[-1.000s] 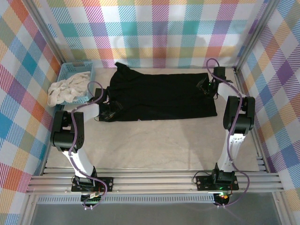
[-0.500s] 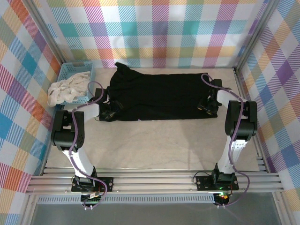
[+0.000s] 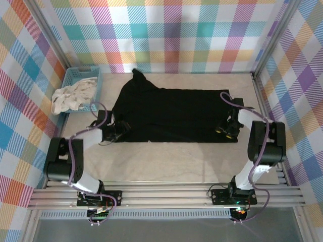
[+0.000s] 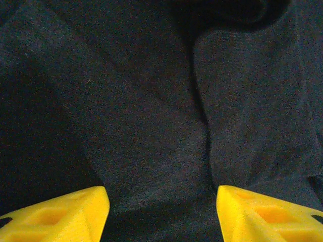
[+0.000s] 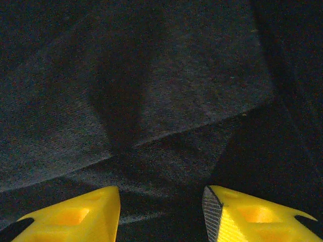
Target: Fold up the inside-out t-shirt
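T-shirt (image 3: 171,113) — beneath left pincer (image 3: 117,132), right pincer (image 3: 225,128).

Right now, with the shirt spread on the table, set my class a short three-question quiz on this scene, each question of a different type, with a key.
1. True or false: the white cloth lies in the blue basket.
2. Where on the black t-shirt is the left gripper? A) near-left corner B) far-right corner C) centre
3. Fill in: in the left wrist view, the fingers are coloured ____.
Key: 1 true; 2 A; 3 yellow.
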`<move>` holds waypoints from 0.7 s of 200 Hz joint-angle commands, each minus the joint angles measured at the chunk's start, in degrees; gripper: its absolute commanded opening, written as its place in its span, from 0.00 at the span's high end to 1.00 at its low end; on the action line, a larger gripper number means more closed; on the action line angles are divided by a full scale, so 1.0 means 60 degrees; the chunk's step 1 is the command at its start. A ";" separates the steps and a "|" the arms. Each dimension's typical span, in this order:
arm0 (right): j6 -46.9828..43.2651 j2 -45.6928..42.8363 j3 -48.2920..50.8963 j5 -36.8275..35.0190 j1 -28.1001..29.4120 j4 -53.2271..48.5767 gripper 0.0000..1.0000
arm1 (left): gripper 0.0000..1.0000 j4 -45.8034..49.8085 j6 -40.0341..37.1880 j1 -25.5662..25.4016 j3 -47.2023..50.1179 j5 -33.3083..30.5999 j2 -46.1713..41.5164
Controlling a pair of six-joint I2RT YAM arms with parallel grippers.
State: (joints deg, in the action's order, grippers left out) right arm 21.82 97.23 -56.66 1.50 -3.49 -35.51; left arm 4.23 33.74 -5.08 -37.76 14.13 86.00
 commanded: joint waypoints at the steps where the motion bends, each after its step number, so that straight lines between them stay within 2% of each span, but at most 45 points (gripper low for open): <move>1: 0.0350 -0.0939 0.0799 0.0023 -0.0089 -0.0180 0.51 | 0.39 0.1720 0.0553 0.0056 0.1244 -0.0154 -0.0813; 22: 0.0632 -0.1927 0.1345 0.0837 0.0190 0.1048 0.50 | 0.39 0.1861 0.0647 0.0020 0.1241 -0.0120 -0.1655; 45: 0.1036 -0.1829 0.1290 0.1347 0.0528 0.1598 0.48 | 0.39 0.2356 0.0421 0.0027 0.0858 -0.0343 -0.1722; 77: 0.0812 -0.1368 0.0925 0.0826 0.0936 0.1705 0.46 | 0.39 0.2147 0.0354 0.0027 0.0771 -0.0224 -0.1384; 114: 0.0918 -0.0616 0.0342 -0.0231 0.0987 0.1272 0.46 | 0.39 0.2034 0.0260 0.0027 0.0701 -0.0158 -0.1110; 140: 0.0931 -0.0089 -0.0050 -0.0335 0.0984 0.1358 0.47 | 0.39 0.2023 0.0196 0.0027 0.0653 -0.0143 -0.0924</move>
State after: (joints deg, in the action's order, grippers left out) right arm 26.57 94.17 -54.24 1.89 2.35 -27.05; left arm 13.43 36.16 -5.08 -34.04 13.93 78.19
